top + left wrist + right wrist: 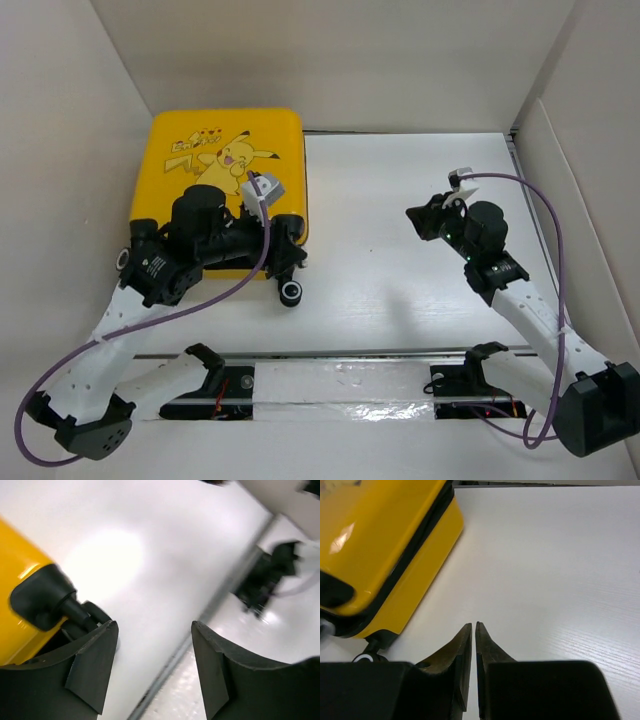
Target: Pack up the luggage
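The luggage point(225, 160) lies flat and closed at the back left of the table, its yellow Pikachu lid facing up. My left gripper point(290, 250) is open and empty at its near right corner, just above a black wheel point(290, 292). In the left wrist view the open gripper point(154, 625) has the yellow shell point(20, 565) and a black wheel point(40, 602) to its left. My right gripper point(418, 222) hovers over bare table to the right of the luggage. In the right wrist view it point(473, 624) is shut on nothing, with the luggage point(380, 540) at upper left.
White walls point(60, 130) enclose the table on the left, back and right. A metal rail point(340, 352) runs along the near edge in front of the arm bases. The right arm point(270, 575) shows blurred in the left wrist view.
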You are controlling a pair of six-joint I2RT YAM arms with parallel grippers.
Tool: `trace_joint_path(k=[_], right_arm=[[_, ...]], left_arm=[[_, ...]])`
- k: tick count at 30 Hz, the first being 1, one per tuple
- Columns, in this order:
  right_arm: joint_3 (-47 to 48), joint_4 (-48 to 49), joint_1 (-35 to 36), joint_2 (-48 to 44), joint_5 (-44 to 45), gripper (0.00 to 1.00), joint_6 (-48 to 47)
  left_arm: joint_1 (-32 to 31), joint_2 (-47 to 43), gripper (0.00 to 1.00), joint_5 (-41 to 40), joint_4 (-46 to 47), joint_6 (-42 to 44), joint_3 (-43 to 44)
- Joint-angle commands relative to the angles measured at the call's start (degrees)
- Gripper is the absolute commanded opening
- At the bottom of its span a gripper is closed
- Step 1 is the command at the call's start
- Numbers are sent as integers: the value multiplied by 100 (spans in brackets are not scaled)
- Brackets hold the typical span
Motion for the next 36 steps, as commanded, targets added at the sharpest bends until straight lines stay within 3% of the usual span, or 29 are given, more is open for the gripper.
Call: trace_joint_path(k=[1, 3, 6, 7, 9, 10, 12, 13, 16, 22, 30, 36], right_arm=[[283, 58, 98, -29, 186, 13, -129], [283, 49, 99, -81, 256, 13, -138], [239, 154, 159, -56, 265, 11, -121], [248, 163, 160, -29, 274, 11, -121], [283, 111, 222, 23, 282, 6, -165], [327, 93, 274, 67, 282, 3, -182], [345, 49, 336, 76, 309, 0, -261], [379, 32, 388, 85, 335, 0, -279], [397, 31, 555, 68, 405, 0, -358], [450, 31, 767, 120, 634, 0, -420], [494, 23, 872, 261, 739, 0, -463], [564, -30, 1030, 340, 854, 0, -525]], left_arm=[[14, 238, 57, 2428, 426, 177, 105], [14, 291, 54, 2152, 829, -24, 298], [83, 509, 49, 38, 1226, -595, 693], [162, 615, 47, -1169, 1262, -753, 833], [626, 1035, 38, -2327, 1210, -1464, 1255], [855, 1177, 23, -2915, 1096, -1467, 1257], [1461, 1502, 12, -3044, 1191, -1896, 1687], [2273, 1573, 1, -2557, 1296, -1958, 1705], [3498, 1942, 0, -1956, 1508, -2275, 1749], [4345, 3032, 0, -3226, 1104, -2135, 2469], [5646, 4533, 0, -3606, 595, -1564, 3400], [5648, 5421, 0, -3756, 489, -1273, 3875]])
